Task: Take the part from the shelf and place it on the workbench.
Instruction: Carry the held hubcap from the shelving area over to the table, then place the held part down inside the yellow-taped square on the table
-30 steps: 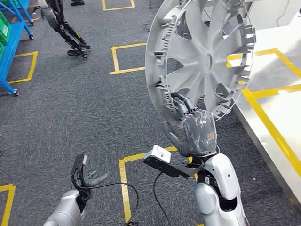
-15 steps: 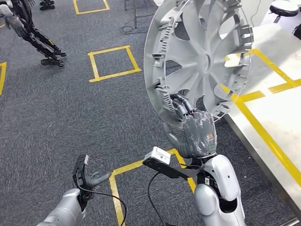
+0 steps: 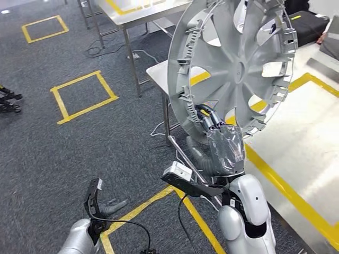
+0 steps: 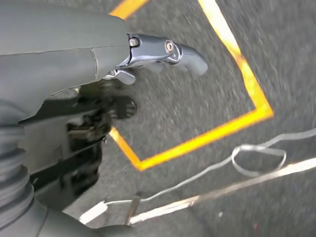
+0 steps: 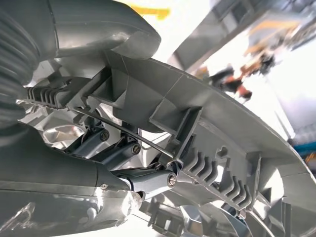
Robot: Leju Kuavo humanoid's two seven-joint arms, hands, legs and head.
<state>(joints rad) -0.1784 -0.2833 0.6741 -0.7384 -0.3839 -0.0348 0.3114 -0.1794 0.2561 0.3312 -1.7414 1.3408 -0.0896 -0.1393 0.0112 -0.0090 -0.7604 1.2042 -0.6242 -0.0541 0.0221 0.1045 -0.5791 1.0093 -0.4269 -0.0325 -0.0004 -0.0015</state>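
The grey carpet floor point(image 3: 80, 143) is filling most of the head view, with yellow tape squares point(image 3: 82, 95) lying on it. The workbench point(image 3: 312, 148), a pale metal table marked with yellow tape lines, is standing on the right side of that view, and a 2nd metal table point(image 3: 135, 13) is standing farther back, apart from it.

The part point(image 3: 235, 69), a silver wheel cover with curved spokes and a ribbed rim, is being held upright in the air, above the near-left edge of the workbench and partly over the floor; it is not touching the bench surface. Its hollow inner side is facing the head camera.

The right hand point(image 3: 217, 140) is gripping the lower rim of the part, dark fingers point(image 3: 207, 119) hooking over the inner side and the thumb pressing the outer side. In the right wrist view the fingers point(image 5: 149, 180) are reaching under the rim's ribs, with the part point(image 5: 223, 143) lying across the frame.

The left hand point(image 3: 101, 203) is hanging low over the floor, holding nothing, its fingers loosely apart; in the left wrist view the fingers are sticking out over the carpet. A thin white cable point(image 4: 238, 158) is lying on the floor near a yellow tape corner.
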